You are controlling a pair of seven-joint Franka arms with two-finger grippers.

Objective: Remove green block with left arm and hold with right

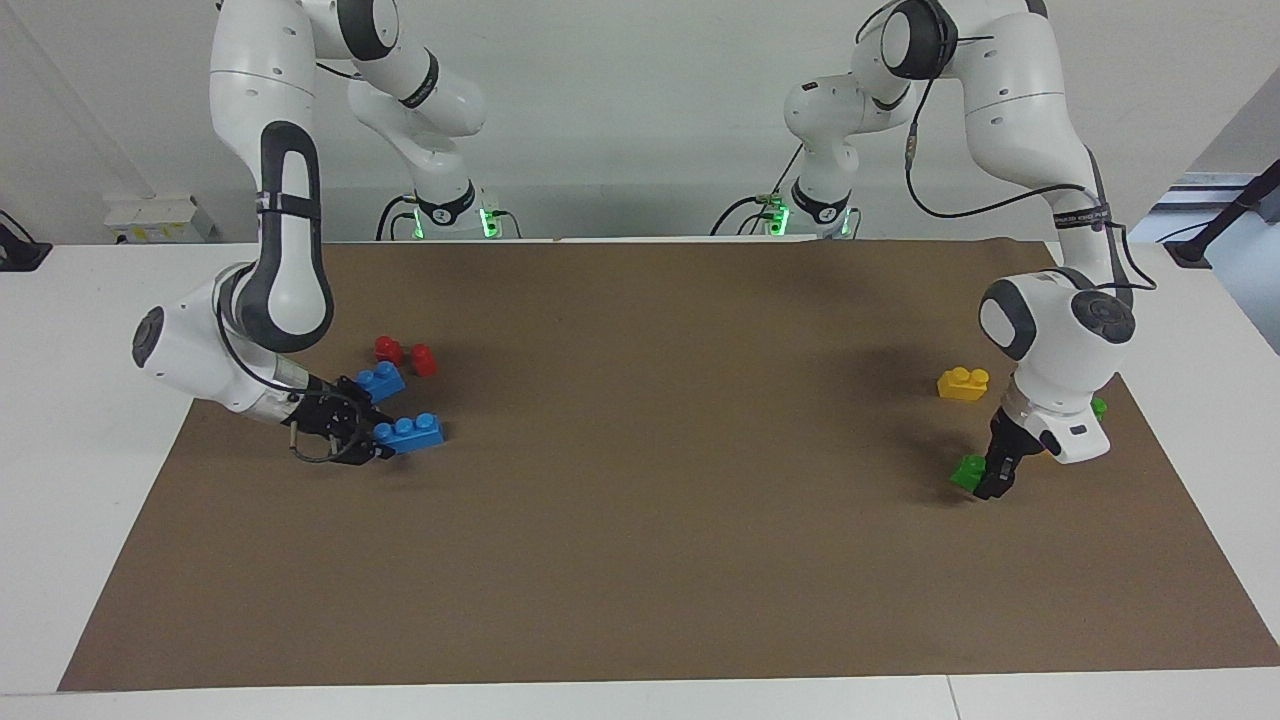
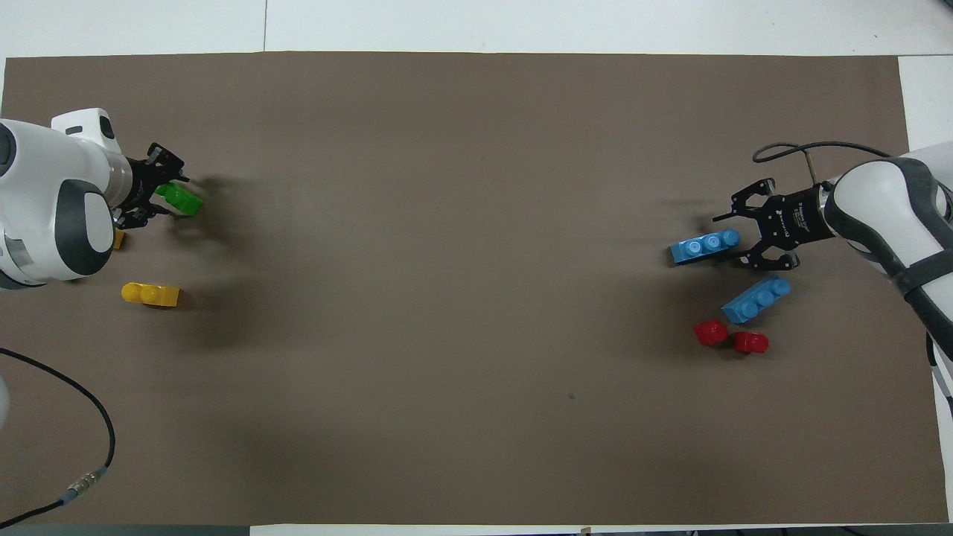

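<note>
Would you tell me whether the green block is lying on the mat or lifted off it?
Cannot tell: the left gripper is at the green block, low by the mat.

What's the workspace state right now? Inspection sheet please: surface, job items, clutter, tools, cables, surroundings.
Surface: brown paper mat on a white table.
Job's things: small bright green plastic brick at the left arm's end, at the left tool's tips.
Clutter: yellow plastic brick nearby; two blue three-stud bricks and two red pieces at the right arm's end.
Grippers: left tool down at the green brick, grip unclear; right tool open beside one blue brick.
Cables: black cable hangs above the mat at the left arm's end.
Surroundings: white wall box by the wall.
</note>
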